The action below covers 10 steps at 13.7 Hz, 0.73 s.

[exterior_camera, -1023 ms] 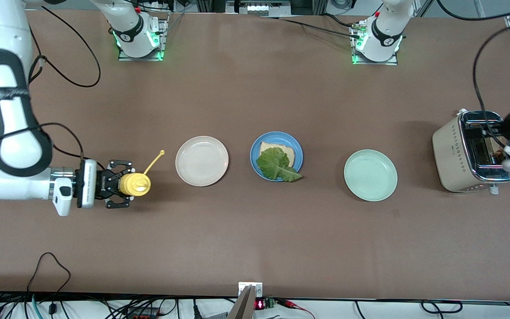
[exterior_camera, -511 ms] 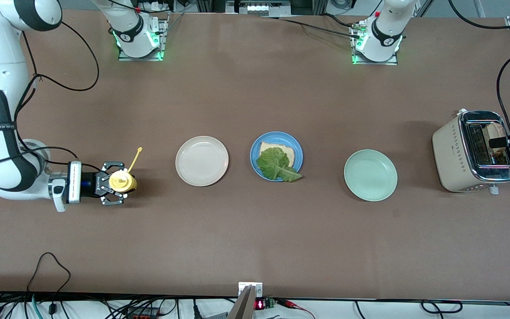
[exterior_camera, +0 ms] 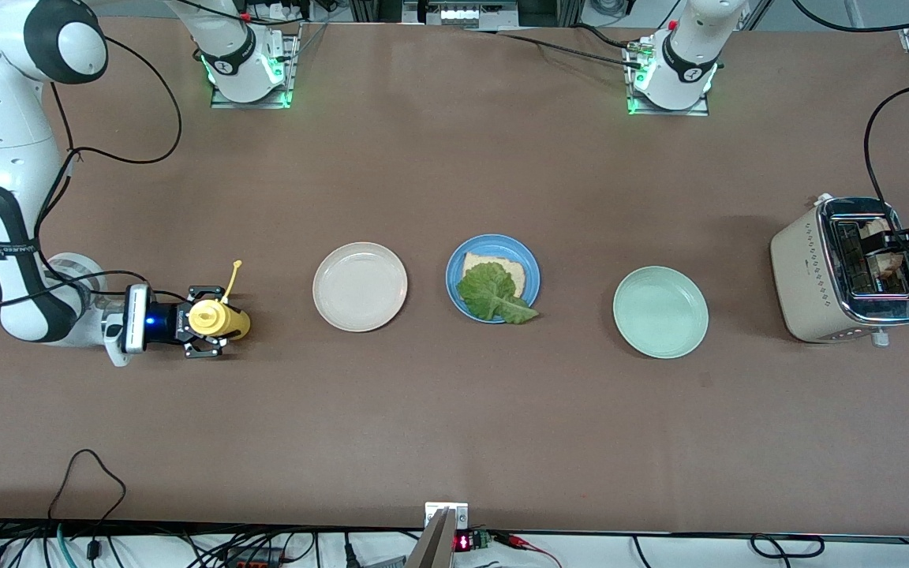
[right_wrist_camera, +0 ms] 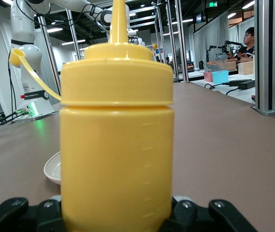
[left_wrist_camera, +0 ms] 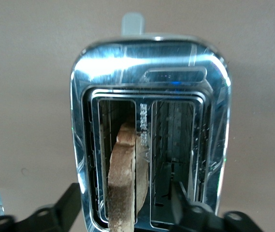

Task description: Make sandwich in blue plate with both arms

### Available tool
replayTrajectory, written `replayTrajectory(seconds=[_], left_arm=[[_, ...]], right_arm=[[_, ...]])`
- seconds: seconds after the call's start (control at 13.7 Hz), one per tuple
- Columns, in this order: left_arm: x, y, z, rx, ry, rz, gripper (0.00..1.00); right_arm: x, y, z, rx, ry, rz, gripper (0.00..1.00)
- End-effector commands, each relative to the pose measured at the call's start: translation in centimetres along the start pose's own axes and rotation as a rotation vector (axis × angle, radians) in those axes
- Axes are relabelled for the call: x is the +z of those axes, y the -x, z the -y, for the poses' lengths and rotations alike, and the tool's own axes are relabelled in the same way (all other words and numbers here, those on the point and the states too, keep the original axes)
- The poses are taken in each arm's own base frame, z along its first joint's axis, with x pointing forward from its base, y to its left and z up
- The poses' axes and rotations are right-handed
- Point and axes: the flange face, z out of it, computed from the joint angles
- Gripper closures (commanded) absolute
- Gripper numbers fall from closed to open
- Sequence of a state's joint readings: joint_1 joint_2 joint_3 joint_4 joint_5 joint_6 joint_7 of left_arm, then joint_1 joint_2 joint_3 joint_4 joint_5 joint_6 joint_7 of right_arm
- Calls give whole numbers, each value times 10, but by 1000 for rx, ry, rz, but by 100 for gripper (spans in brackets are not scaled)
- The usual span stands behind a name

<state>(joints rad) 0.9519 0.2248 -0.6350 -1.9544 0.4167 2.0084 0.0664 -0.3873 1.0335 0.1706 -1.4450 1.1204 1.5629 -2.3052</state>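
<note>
The blue plate sits mid-table with one bread slice and a green lettuce leaf on it. A second bread slice stands in a slot of the beige toaster at the left arm's end. My left gripper hovers over that slot. In the left wrist view its open fingers straddle the slice without touching it. My right gripper, low at the right arm's end, is shut on a yellow squeeze bottle, which shows upright in the right wrist view.
A beige-white plate lies between the bottle and the blue plate. A pale mint-green plate lies between the blue plate and the toaster. The bottle's cap hangs off on its strap.
My right arm has drawn back toward its end of the table with the bottle. My left gripper left the toaster top, uncovering the bread slice, then came partly back over the slot.
</note>
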Motion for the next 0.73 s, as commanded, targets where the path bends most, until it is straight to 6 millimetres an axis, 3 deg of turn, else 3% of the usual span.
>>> replayTrajectory(seconds=[0.0, 0.15, 0.37, 0.44, 0.51, 0.66], left_arm=[[6, 11, -1, 28, -22, 3, 44], [8, 13, -1, 37, -20, 17, 61], [-2, 11, 1, 62, -27, 14, 95], [-8, 7, 5, 92, -27, 0, 99], [-12, 6, 6, 105, -22, -8, 100], [-29, 3, 13, 88, -20, -14, 100]], right_arm=[[-3, 5, 2, -12, 3, -70, 69], [-8, 11, 4, -15, 9, -79, 62], [-13, 11, 4, -35, 9, -69, 33], [-18, 10, 5, -39, 11, -60, 21], [-21, 11, 6, -49, 3, -48, 0], [-35, 9, 9, -58, -10, -9, 0]])
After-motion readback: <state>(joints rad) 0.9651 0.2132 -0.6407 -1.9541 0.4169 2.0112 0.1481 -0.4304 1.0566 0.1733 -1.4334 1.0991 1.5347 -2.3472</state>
